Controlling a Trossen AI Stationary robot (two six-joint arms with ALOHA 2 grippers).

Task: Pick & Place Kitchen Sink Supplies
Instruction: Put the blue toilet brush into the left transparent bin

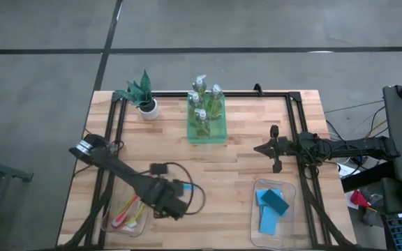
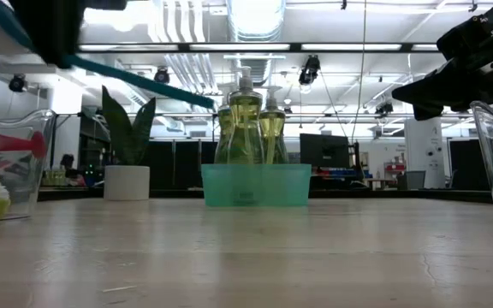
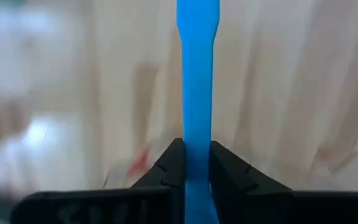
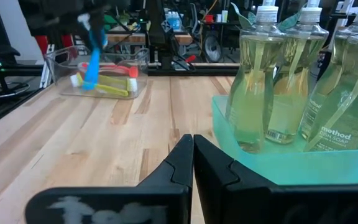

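Note:
My left gripper (image 3: 197,158) hangs just right of the clear bin (image 1: 125,215) at the table's near left, shut on a blue long-handled brush (image 2: 144,81). In the right wrist view the brush (image 4: 94,59) shows over that bin, where yellow and red brushes (image 4: 114,78) lie. Four pump bottles of yellow-green soap (image 1: 204,104) stand in the green tray (image 1: 206,134) at the far middle. Blue and teal sponges (image 1: 272,206) lie in the clear bin (image 1: 274,233) at the near right. My right gripper (image 4: 192,149) waits shut, level, at the table's right side (image 1: 259,148). My left gripper pinches the slim part of the blue brush's handle (image 3: 197,134) between its two fingers (image 3: 169,165). The fingers come from above, pointing down, and lie across the handle. The brush is lifted clear of the bin and slants in the low view, one end higher than the other.
A spiky green plant in a white pot (image 1: 144,97) stands at the far left. A black frame (image 1: 295,104) runs along the table's left, far and right sides. Bare wood (image 1: 222,181) lies between the two bins and the tray.

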